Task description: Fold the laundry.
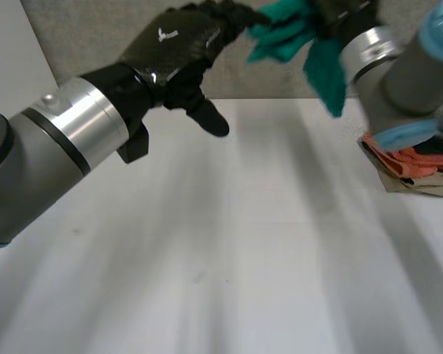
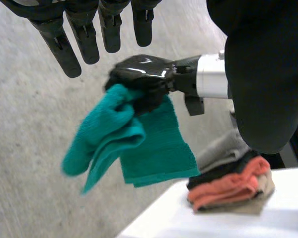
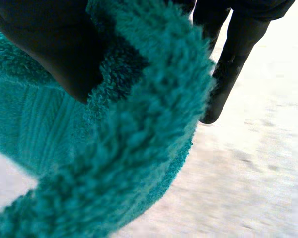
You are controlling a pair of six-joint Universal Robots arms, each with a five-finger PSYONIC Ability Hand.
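You've got the teal towel (image 2: 154, 148) dangling crumpled in midair past the table (image 1: 207, 258); the folded stack (image 2: 228, 191) sits at its right edge.

The towel (image 2: 154, 144) hangs from my right hand (image 2: 144, 74) past the table's (image 1: 207, 258) far edge; a folded stack (image 1: 410, 166) lies on its right.

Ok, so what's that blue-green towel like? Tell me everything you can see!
The teal towel looks like fluffy terry cloth, with a flatter ribbed strip near one edge. It is bunched and crumpled, not folded. It hangs in the air near the far edge of the white table. The right hand grips its top, with fingers and thumb curled round the cloth, and the rest droops in loose folds. The left hand is close by with straight fingers, not touching it.
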